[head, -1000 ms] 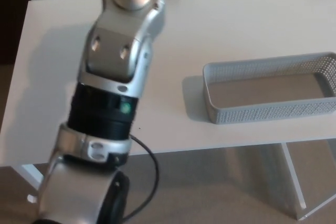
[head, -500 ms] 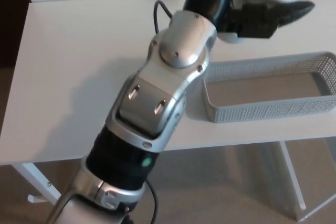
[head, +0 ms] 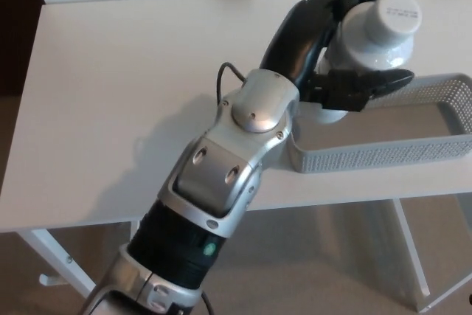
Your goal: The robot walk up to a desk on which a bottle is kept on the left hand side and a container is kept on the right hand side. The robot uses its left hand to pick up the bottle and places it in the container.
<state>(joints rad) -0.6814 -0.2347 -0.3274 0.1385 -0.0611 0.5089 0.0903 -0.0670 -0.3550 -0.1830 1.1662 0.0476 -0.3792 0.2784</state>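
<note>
Since the frame half a second earlier, the left arm (head: 221, 182) had swung a little further toward the robot's right and lowered, bringing the bottle (head: 372, 38) from the upper edge of view down over the near left end of the container (head: 383, 154). One second earlier the arm had pointed up the middle of the desk (head: 110, 94) and only a bit of the bottle was visible, at the upper edge of view.

At the moment inspected, the left hand (head: 335, 49) was closed around the bottle. One black finger (head: 365, 86) lay across the lower front of the bottle body, and other digits curled over its top rear by the cap. The bottle was white, with a broad white cap turned toward the camera, and was held tilted. Its lower portion showed against the inside of the container's left end; whether it touched the container floor could not be determined.

The container was a grey perforated tray on the right side of the desk, its long side running along the near edge. Its interior to the right of the bottle appeared bare.

A thin black cable (head: 225, 79) looped out from the wrist joint. The right hand was not in view
</note>
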